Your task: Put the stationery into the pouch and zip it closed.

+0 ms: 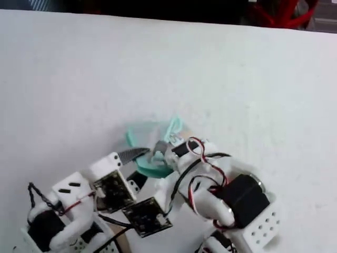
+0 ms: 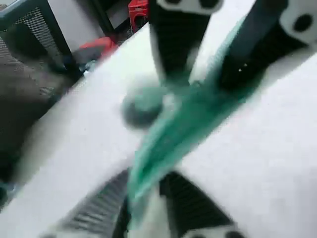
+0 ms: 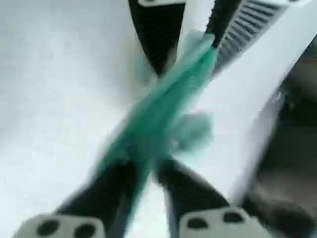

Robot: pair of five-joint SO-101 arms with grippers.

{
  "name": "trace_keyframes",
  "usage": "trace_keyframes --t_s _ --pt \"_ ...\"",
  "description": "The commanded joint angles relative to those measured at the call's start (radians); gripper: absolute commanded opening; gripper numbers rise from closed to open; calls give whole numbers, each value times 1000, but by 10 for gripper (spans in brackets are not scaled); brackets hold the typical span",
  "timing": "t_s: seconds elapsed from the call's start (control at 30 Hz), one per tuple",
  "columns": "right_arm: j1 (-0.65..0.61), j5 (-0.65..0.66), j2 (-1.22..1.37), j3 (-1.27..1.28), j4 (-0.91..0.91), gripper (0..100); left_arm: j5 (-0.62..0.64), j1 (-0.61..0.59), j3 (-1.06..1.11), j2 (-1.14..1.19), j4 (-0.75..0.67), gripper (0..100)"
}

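- Jaws of the left gripper (image 2: 141,198) stand open around one end of the green pouch; the right gripper (image 3: 143,193) pinches the opposite end.
- White table (image 1: 158,63) carries the pouch, close to both arms.
- Stationery is probably inside; the zip is too blurred to tell.

The pouch (image 1: 145,135) is teal green, the table (image 1: 158,68) plain white, the end effector fingers (image 2: 171,44) black and ribbed.

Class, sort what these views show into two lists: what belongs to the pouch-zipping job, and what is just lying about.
Belongs to the job:
teal pouch
left gripper, open at it
right gripper, clamped on it

Just lying about:
red object beyond the table
dark mesh chair
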Motion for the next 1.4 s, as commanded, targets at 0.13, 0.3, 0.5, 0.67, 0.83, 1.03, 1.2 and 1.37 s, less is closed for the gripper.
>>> trace_keyframes --t_s 0.13,0.3,0.5,0.67,0.83,1.03,1.2,1.37 --pt "1 -384 136 -215 -74 18 270 41 -46 1 -61 23" --pt "1 -459 174 -215 -36 18 394 -76 -51 1 -97 23" --pt "41 -463 133 -216 -22 18 397 -236 -51 1 -127 23" --pt "41 -465 131 -196 -22 22 399 -282 -49 1 -160 23" --pt "44 -511 131 -81 -84 75 445 -280 -51 -1 -150 23" --pt "38 -605 119 -9 -131 156 448 -286 -44 -30 -132 22" --pt "38 -694 88 -46 -128 182 446 -288 -44 -35 -112 22" --pt "36 -720 12 -117 -24 246 451 -311 -44 -35 -117 22"
